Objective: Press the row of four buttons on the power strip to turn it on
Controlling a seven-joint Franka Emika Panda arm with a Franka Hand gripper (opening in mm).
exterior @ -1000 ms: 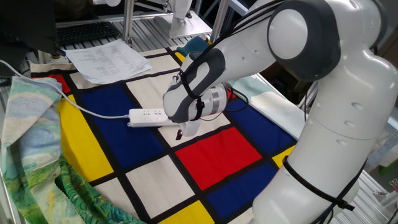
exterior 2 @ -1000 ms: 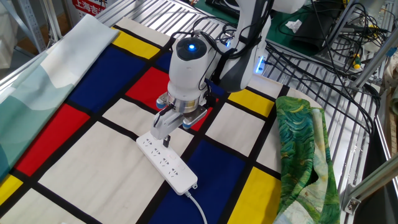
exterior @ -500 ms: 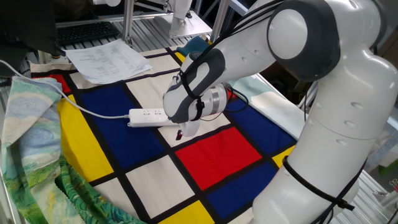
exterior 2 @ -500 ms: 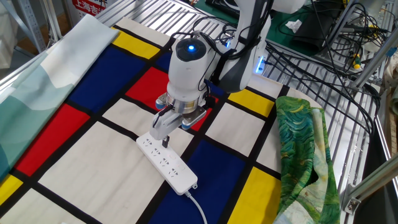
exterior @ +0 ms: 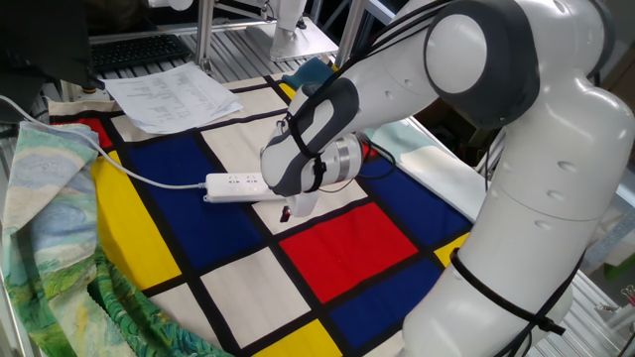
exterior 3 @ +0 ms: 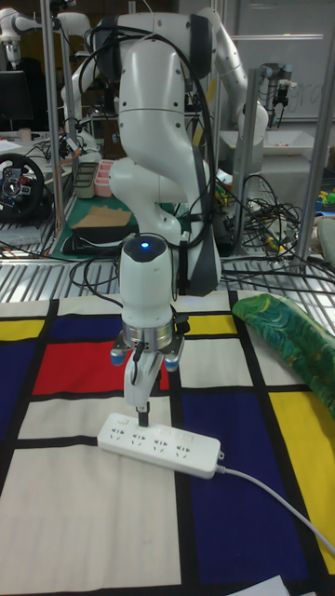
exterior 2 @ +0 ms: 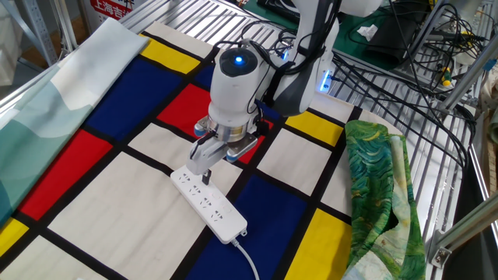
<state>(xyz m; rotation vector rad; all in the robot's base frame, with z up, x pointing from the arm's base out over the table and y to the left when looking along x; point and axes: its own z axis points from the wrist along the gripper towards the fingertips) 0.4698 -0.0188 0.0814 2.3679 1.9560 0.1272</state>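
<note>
Slim white power strip [exterior 2: 208,204], gripper [exterior 2: 208,176] above

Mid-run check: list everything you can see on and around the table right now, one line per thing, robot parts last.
power strip: one, white, on the checked cloth under the gripper.
buttons: too small to count in these views.
cord: one, white, runs from the strip's end across the blue and yellow panels.
checked cloth: one, red, blue, yellow and white with black lines, covers the table.
paper sheets: a white stack, at a far corner of the cloth.
green patterned fabric: bunched at the table edge.
gripper: one, dark fingertips at the strip's top face; open or shut cannot be told.
</note>
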